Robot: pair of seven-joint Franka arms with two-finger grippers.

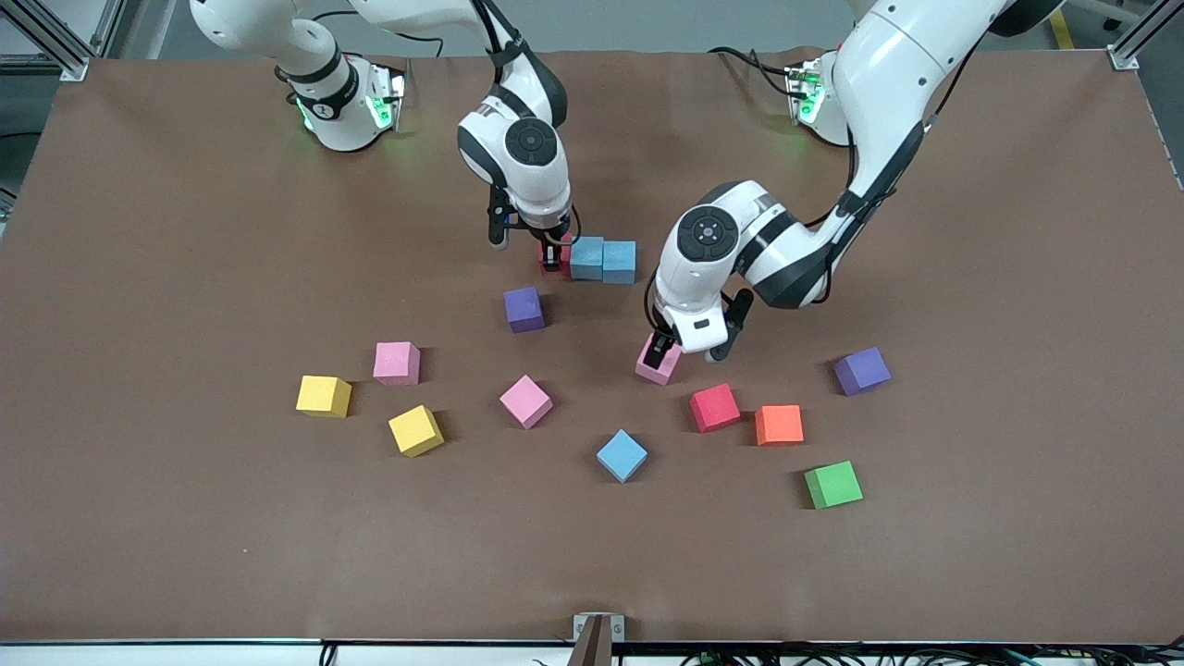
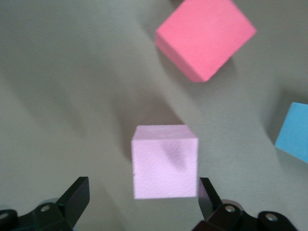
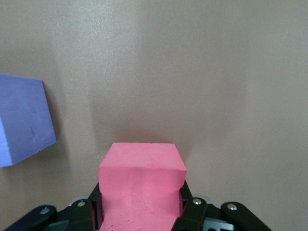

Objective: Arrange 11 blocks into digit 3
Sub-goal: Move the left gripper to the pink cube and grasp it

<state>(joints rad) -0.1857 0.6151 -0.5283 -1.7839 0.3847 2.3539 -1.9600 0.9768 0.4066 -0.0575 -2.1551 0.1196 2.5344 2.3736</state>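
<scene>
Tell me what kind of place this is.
Probably a robotics lab workbench: two white robot arms are mounted on a brown-covered table framed by aluminium rails, with small coloured foam cubes like the green one scattered for practice.

Two white arms with dark grey joint bands, round black joint caps, black cables and green-lit bases.

The left gripper [image 1: 662,352] is spread above a pink cube [image 1: 658,363], with bare table [image 1: 185,231] at its 9 o'clock. A red cube [image 1: 714,407] crowds its 5 o'clock and a blue cube [image 1: 622,455] sits lower at 7. The right gripper [image 1: 553,252] clamps a red block [image 1: 552,262] (touching the blue pair [image 1: 603,259] at 3 o'clock); a purple cube [image 1: 524,309] blocks 7 o'clock.
</scene>
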